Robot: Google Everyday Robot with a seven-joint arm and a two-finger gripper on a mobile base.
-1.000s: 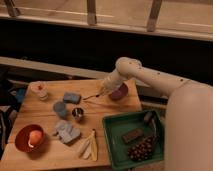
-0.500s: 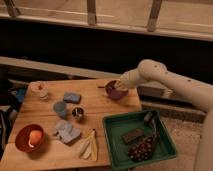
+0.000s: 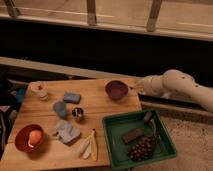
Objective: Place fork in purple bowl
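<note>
The white robot arm has pulled back to the right of the frame since half a second ago, and its gripper now sits just right of the small round dark purple bowl, off the table edge; how far its claw is open I cannot tell. The fork's dark end pokes out of the gripper. The pale wooden table fills the lower left, a green plastic tray lies at lower right, a larger red bowl at lower left, dark wall behind.
</note>
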